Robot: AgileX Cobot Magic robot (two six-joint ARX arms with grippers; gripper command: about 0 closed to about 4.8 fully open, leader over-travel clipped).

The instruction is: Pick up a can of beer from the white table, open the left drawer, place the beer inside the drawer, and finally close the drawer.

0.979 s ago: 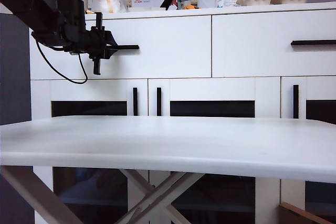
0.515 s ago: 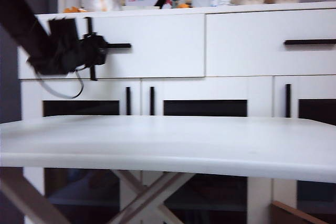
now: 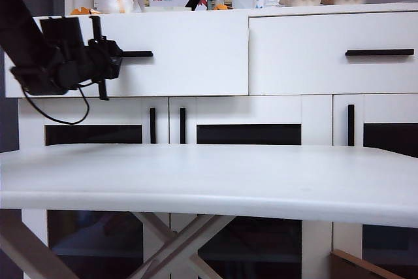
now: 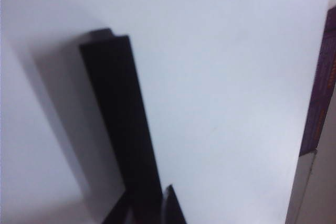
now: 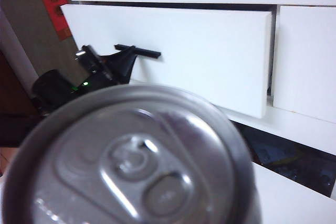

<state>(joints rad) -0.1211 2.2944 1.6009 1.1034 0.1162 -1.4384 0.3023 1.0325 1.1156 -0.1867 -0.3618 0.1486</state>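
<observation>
Left pincer (image 3: pixel 112 57) is pinched shut on the thin black bar handle (image 3: pixel 136 53) of the left drawer (image 3: pixel 189 53), out at the left end of the cabinet; the drawer front sits pulled out proud of its neighbour (image 3: pixel 333 53), so it's partly open. Up close, the left wrist view is just handle (image 4: pixel 123 129) against white drawer front (image 4: pixel 226 77).

Right pincer itself isn't visible, but its jaws stand wide, and the can of beer (image 5: pixel 136 161) fills the right wrist view top-on, pull tab showing, right under that camera, so it looks held. From there the open drawer (image 5: pixel 210 56) and left pincer (image 5: pixel 118 64) sit beyond the can. The white surface (image 3: pixel 209 181) is in front of the cabinet.
</observation>
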